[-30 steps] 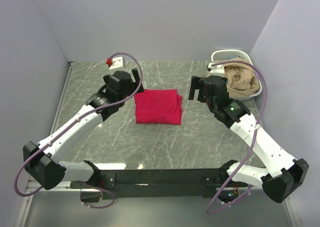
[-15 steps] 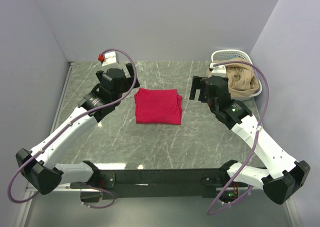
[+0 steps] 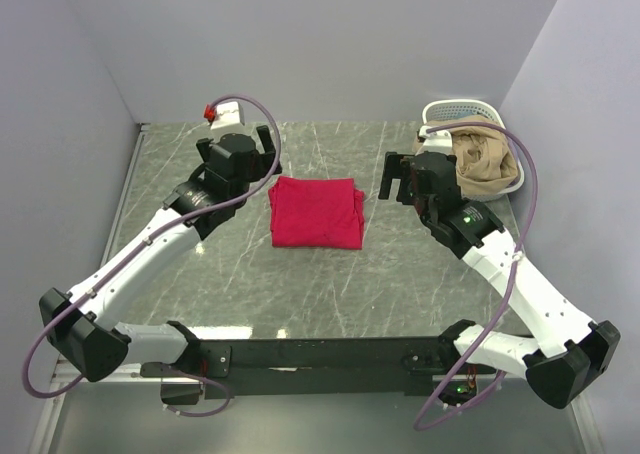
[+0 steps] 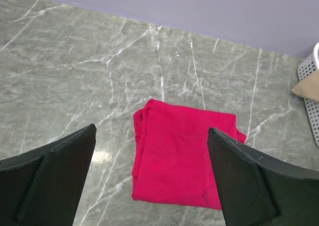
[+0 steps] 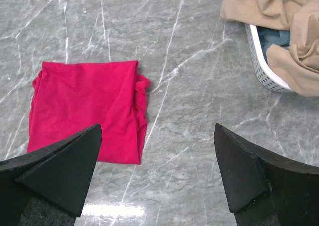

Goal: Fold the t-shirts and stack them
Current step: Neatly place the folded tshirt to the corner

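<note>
The grey marbled bench fills the floor of the scene, shut in by plain walls on the left, back and right. The left arm reaches in from the near left corner and the right arm from the near right, both angled toward the middle.

The red t-shirt lies folded into a rough rectangle at the centre of the bench, between the two arms and touching neither. Its left edge is slightly uneven. Its right edge is looser, with layers bunched and one corner poking out. Bare bench shows on all four sides of it, with the widest stretch toward the near edge.

The white basket sits in the far right corner, close to the right wall and well apart from the shirt. Tan cloth is heaped in it and spills over its rim, hiding most of the basket. It is too crumpled to tell what garment it is. A bit of blue-green cloth shows underneath. The left wrist view cuts the basket off at its right edge.

The left claw hangs above the bench just left of the shirt, spread wide and holding nothing. The right claw hangs to the shirt's right, likewise spread wide and bare. In each wrist view a finger covers one near corner of the shirt.
</note>
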Available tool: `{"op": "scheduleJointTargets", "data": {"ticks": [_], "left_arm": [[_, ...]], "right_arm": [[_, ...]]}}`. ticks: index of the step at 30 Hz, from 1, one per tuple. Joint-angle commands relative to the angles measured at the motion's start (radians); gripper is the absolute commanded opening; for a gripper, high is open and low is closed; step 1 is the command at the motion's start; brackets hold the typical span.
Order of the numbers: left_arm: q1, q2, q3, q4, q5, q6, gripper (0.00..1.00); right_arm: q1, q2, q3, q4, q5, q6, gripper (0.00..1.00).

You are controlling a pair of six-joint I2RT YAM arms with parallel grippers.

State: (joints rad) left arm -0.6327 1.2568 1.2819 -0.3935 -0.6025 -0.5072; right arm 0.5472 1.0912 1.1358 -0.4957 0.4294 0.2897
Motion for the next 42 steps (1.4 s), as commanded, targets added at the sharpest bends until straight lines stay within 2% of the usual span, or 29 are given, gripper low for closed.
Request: {"op": "scheduleJointTargets", "data": {"ticks": [1, 22, 27, 32, 35, 36, 39, 42], "left_arm": [[-0.005, 0.015, 0.05, 0.012, -0.023, 0.021, 0.99], [-0.002, 0.027, -0.012, 0.051, 0.001, 0.004, 1.0], [0.037, 0.055, -0.056, 0.117, 0.187, 0.0, 0.99], [0.088, 0.093, -0.09, 0.126, 0.282, -0.024, 1.0], [0.149, 0.133, -0.127, 0.134, 0.361, -0.054, 0.99], [0.198, 0.169, -0.131, 0.128, 0.447, -0.065, 0.99], [0.241, 0.196, -0.2, 0.246, 0.568, -0.068, 0.99], [0.277, 0.252, -0.239, 0.291, 0.639, -0.082, 1.0]], "right_arm": [[0.003, 0.006, 0.009, 0.014, 0.026, -0.001, 1.0], [-0.006, 0.018, -0.008, 0.009, 0.003, 0.019, 1.0], [-0.006, 0.009, -0.018, 0.014, -0.006, 0.02, 1.0], [-0.006, 0.003, -0.034, 0.016, -0.015, 0.019, 1.0], [-0.006, 0.006, -0.038, 0.017, -0.012, 0.016, 1.0], [-0.006, 0.007, -0.039, 0.016, -0.012, 0.016, 1.0], [-0.007, 0.009, -0.042, 0.02, -0.018, 0.014, 1.0], [-0.009, 0.01, -0.042, 0.02, -0.018, 0.014, 1.0]]}}
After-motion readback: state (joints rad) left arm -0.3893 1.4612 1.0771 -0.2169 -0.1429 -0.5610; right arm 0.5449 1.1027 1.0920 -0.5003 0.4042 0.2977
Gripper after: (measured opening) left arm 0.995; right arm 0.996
